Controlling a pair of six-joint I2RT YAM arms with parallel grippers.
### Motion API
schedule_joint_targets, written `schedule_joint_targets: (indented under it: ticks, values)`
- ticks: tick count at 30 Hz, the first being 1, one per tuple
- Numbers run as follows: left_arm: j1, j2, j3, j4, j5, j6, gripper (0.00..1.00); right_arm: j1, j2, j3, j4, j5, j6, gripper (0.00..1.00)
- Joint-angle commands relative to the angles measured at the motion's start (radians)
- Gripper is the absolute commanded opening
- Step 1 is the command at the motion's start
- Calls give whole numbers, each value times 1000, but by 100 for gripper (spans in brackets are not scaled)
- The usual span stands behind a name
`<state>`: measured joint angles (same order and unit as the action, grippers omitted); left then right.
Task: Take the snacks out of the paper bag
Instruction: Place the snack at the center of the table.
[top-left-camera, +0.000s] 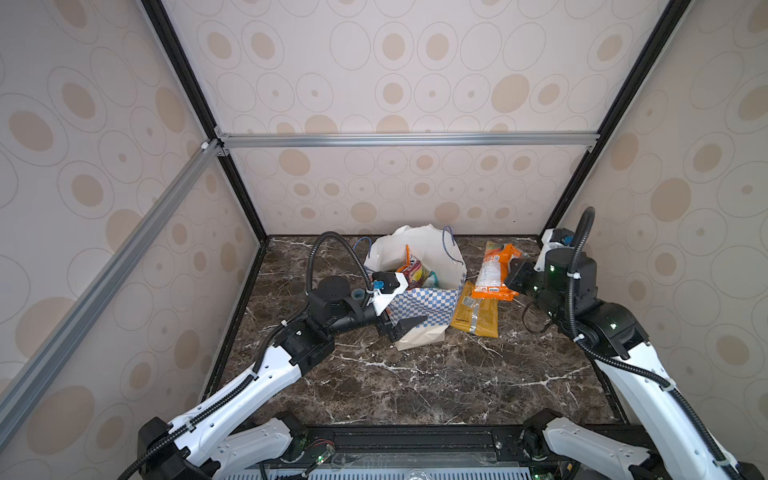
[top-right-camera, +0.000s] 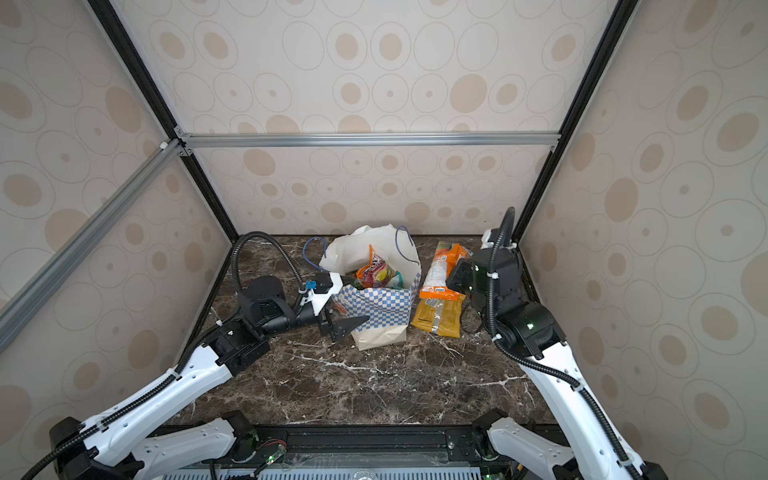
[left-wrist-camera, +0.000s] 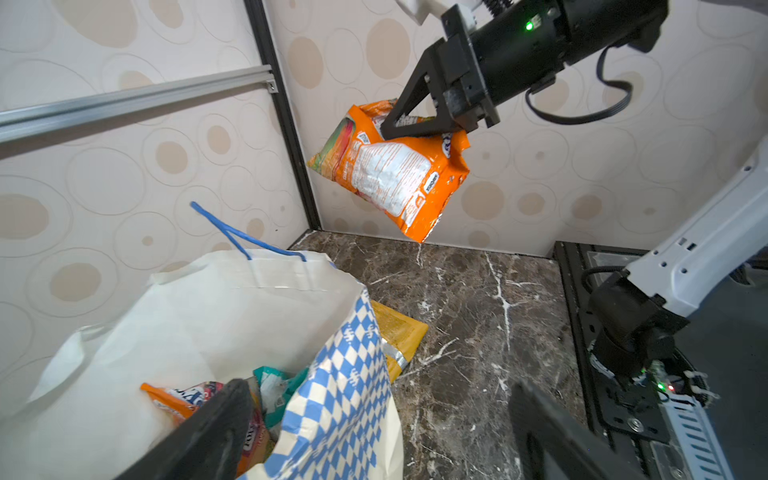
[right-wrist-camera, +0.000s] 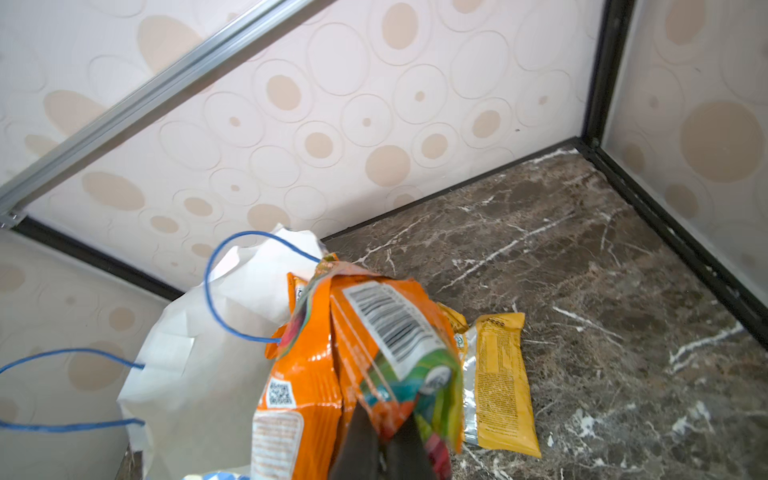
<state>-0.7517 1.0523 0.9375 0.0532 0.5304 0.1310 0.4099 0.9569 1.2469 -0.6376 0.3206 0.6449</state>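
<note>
Packet of crinkly orange foil (left-wrist-camera: 390, 178) hangs pinched in right claw (left-wrist-camera: 392, 129) above dark table (top-left-camera: 415, 386); spread left claw (left-wrist-camera: 380, 390) is nearer the white paper bag (top-left-camera: 424, 305).

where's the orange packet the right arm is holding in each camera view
Top views: the orange packet shows in both, just right of the paper bag.
Left wrist: it hangs in the air from the right gripper, beyond the bag.
Right wrist: it fills the near foreground, pinched at its end.
Shared landmark: the yellow packet lying flat beside the bag, seen in all four.
</note>
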Motion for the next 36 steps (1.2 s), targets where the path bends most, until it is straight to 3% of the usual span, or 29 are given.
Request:
schedule_joint_targets:
  ticks: [1,11,18,20,25,31,36]
  values:
    - [-65,19,44,-38,-24,47,97,-49,-41,-120,66,-60,157,0]
    - [-207,135,99,-174,-146,126,98,-57,135,-458,271,-347,242,0]
    - [-242,190,134,-267,-251,183,98,-57,268,-563,382,-373,218,0]
    - [-248,199,138,-276,-266,188,98,-56,273,-596,404,-362,226,6]
    - [-259,204,136,-277,-282,191,98,-57,263,-628,369,-313,238,33]
    - [-266,200,134,-277,-298,194,98,-57,231,-633,315,-276,243,47]
    - [-271,178,124,-257,-319,189,98,-57,181,-595,226,-232,250,66]
